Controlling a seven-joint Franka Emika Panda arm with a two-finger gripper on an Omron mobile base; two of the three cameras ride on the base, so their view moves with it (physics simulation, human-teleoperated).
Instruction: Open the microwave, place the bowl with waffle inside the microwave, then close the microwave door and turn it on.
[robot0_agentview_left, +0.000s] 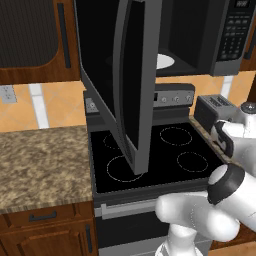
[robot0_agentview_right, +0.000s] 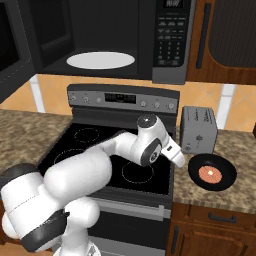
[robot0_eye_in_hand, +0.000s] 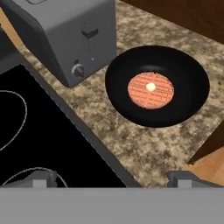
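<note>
The microwave (robot0_agentview_right: 172, 40) hangs above the stove with its door (robot0_agentview_left: 135, 85) swung wide open, and a white turntable plate (robot0_agentview_right: 100, 60) lies inside. On the counter right of the stove sits the black bowl (robot0_agentview_right: 226, 172) with the reddish-brown waffle (robot0_agentview_right: 210, 174) in it. In the hand view the bowl (robot0_eye_in_hand: 183, 74) and waffle (robot0_eye_in_hand: 151, 89) lie ahead of my gripper (robot0_eye_in_hand: 113, 179). The two fingertips (robot0_eye_in_hand: 41, 179) stand far apart with nothing between them. My gripper (robot0_agentview_right: 180, 160) hovers over the stove's right edge, just left of the bowl and apart from it.
A grey toaster (robot0_agentview_right: 198, 130) stands right behind the bowl, close to my hand. The black glass cooktop (robot0_agentview_right: 90, 150) lies below the arm. The open door hangs out over the cooktop's left half (robot0_agentview_left: 120, 170). Granite counter (robot0_agentview_left: 40, 160) extends to the left.
</note>
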